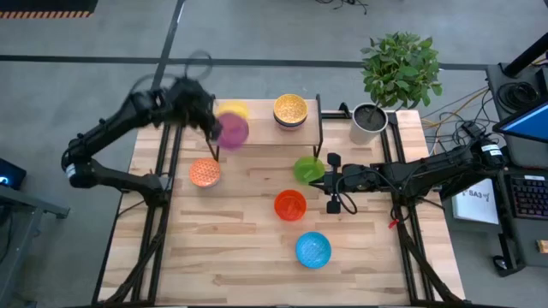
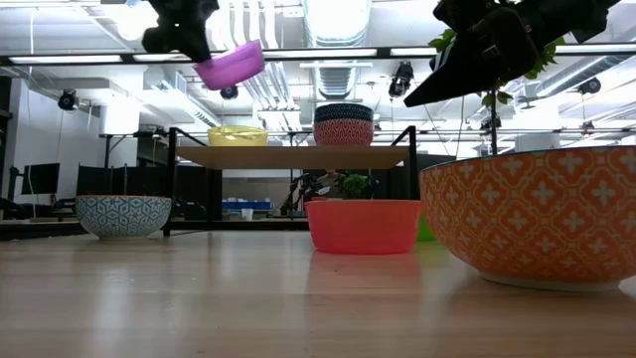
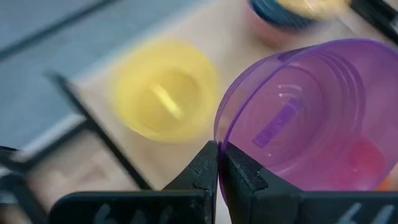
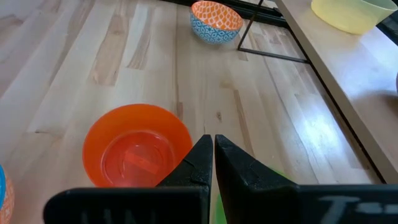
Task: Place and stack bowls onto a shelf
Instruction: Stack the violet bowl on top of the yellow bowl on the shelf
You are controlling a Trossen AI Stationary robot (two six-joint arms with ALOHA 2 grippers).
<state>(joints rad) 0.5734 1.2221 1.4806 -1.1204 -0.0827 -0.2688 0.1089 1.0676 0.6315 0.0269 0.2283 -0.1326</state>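
On the shelf (image 1: 257, 137): yellow bowl (image 2: 238, 135) and a far stack (image 2: 344, 124). My left claw (image 3: 217, 155), pinching the purple bowl (image 1: 232, 130), hovers above the yellow one. Right claw (image 4: 212, 149) closed, empty. Four bowls left on counter (image 1: 248, 248).

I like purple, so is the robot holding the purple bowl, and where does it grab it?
Yes. The left end effector pinches the purple bowl by its rim, above the shelf.

A grey floor (image 1: 282, 34) surrounds the light wooden table (image 1: 248, 257). A potted plant (image 1: 398, 73) stands at the table's far corner. Cables (image 1: 454, 115) and a keyboard (image 1: 529, 197) lie alongside. Pipes and lamps (image 2: 338, 20) hang from the ceiling.
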